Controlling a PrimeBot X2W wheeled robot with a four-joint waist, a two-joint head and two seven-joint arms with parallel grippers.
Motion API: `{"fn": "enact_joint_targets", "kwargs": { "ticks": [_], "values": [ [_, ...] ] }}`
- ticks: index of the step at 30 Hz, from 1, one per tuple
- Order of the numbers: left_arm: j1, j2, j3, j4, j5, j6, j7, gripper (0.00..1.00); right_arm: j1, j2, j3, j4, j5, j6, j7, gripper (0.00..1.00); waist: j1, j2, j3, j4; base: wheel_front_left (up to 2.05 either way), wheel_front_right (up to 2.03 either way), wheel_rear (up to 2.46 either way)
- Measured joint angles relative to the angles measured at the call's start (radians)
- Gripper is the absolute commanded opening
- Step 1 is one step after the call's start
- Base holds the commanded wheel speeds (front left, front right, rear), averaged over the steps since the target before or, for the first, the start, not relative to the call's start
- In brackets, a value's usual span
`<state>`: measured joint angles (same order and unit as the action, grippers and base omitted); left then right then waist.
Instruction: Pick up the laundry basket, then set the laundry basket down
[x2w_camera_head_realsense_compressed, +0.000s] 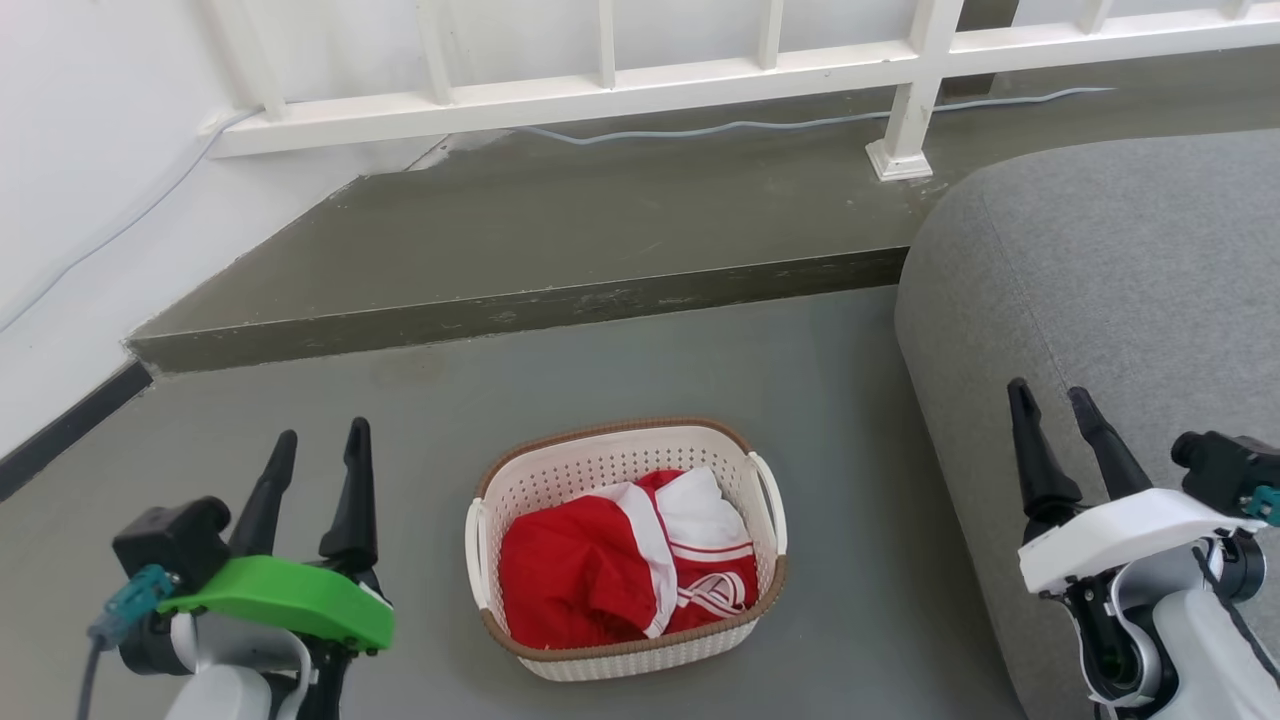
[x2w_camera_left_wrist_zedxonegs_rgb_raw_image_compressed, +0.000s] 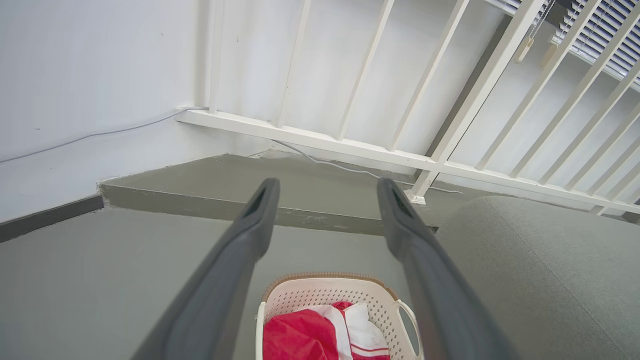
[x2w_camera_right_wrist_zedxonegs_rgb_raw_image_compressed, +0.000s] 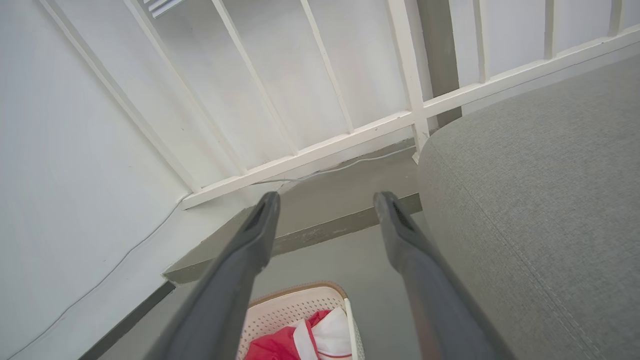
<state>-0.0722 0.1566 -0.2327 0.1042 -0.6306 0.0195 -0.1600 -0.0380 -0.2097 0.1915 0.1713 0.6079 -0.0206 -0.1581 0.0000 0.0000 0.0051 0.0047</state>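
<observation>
The laundry basket (x2w_camera_head_realsense_compressed: 600, 470) is cream-white and perforated, with a brown rim and white loop handles on its two sides. It stands on the grey floor at the bottom centre of the head view and holds red and white clothing (x2w_camera_head_realsense_compressed: 625, 565). My left gripper (x2w_camera_head_realsense_compressed: 322, 440) hovers open to the basket's left, apart from it. My right gripper (x2w_camera_head_realsense_compressed: 1052, 396) is open to the basket's right, in front of the grey sofa. The basket (x2w_camera_left_wrist_zedxonegs_rgb_raw_image_compressed: 320, 292) lies low between the fingers in the left wrist view, and the basket (x2w_camera_right_wrist_zedxonegs_rgb_raw_image_compressed: 292, 307) sits at the bottom of the right wrist view.
A grey sofa (x2w_camera_head_realsense_compressed: 1120, 300) fills the right side, close to the basket. Beyond the basket a raised dark step (x2w_camera_head_realsense_compressed: 520, 310) crosses the floor, with a white railing (x2w_camera_head_realsense_compressed: 600, 90) and a pale cable (x2w_camera_head_realsense_compressed: 780, 125) behind it. A white wall (x2w_camera_head_realsense_compressed: 90, 200) stands on the left.
</observation>
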Motion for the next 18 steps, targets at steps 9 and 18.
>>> {"fn": "enact_joint_targets", "kwargs": {
  "ticks": [9,18],
  "values": [
    [0.014,-0.002,-0.012,0.0,0.112,0.026,-0.027,1.0,0.001,-0.009,0.023,0.012,-0.105,-0.026,-0.028,1.0,0.0,0.0,0.0,0.003,0.0,0.0,0.0],
    [0.032,-0.004,-0.03,0.008,0.21,0.044,-0.054,1.0,0.006,-0.01,0.052,0.026,-0.202,-0.044,-0.053,1.0,0.0,0.0,0.0,0.003,0.0,0.0,0.0]
  ]
}}
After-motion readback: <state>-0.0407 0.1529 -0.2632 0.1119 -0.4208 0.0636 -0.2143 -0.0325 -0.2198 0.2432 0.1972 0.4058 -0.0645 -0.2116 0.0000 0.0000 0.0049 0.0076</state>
